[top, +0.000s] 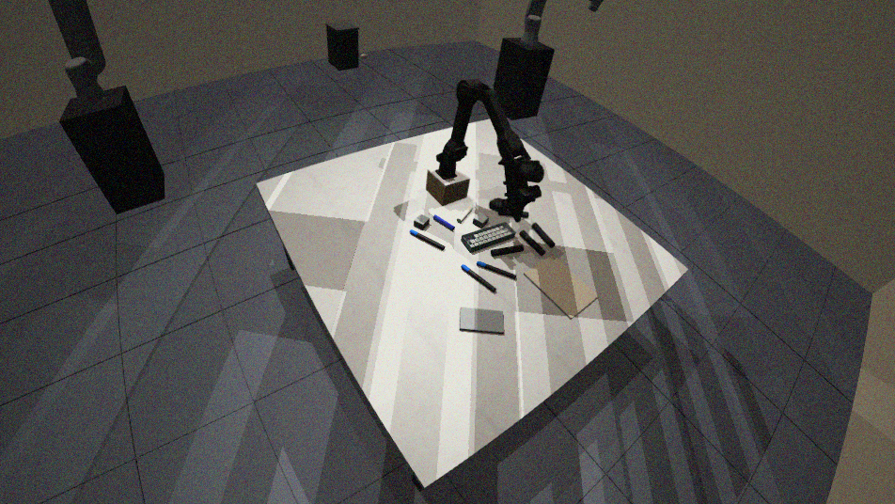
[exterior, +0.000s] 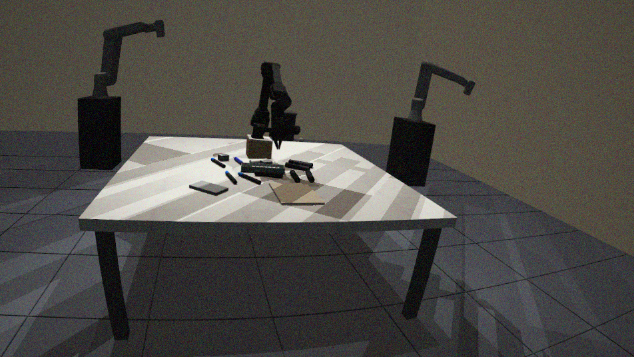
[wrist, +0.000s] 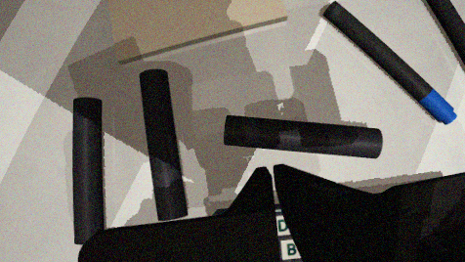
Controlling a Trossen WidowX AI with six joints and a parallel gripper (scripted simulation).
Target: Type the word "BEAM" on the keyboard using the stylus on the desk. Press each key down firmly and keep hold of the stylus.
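Observation:
My gripper [top: 520, 217] [exterior: 278, 147] [wrist: 270, 176] is shut, with nothing seen between its fingertips. It points down above the desk, beside the rear right of the keyboard in the top view. The dark keyboard [top: 488, 238] [exterior: 252, 168] has pale keys; in the wrist view its B key [wrist: 291, 249] shows between the fingers, and the rest is mostly hidden by them. A blue pen-like stick [top: 444, 222] [exterior: 238, 160] lies behind the keyboard. A thin pale stick [top: 464, 215] lies near it. I cannot tell for sure which of the two is the stylus.
Black cylinders [top: 507, 251] [wrist: 303, 137] lie around the keyboard. Blue-capped markers [top: 428, 240] [exterior: 249, 178] [wrist: 386, 56], a grey slab [top: 481, 320] [exterior: 208, 188], a tan board [top: 566, 291] [exterior: 296, 194] and small dark blocks [top: 421, 221] [exterior: 223, 157] are also on the desk.

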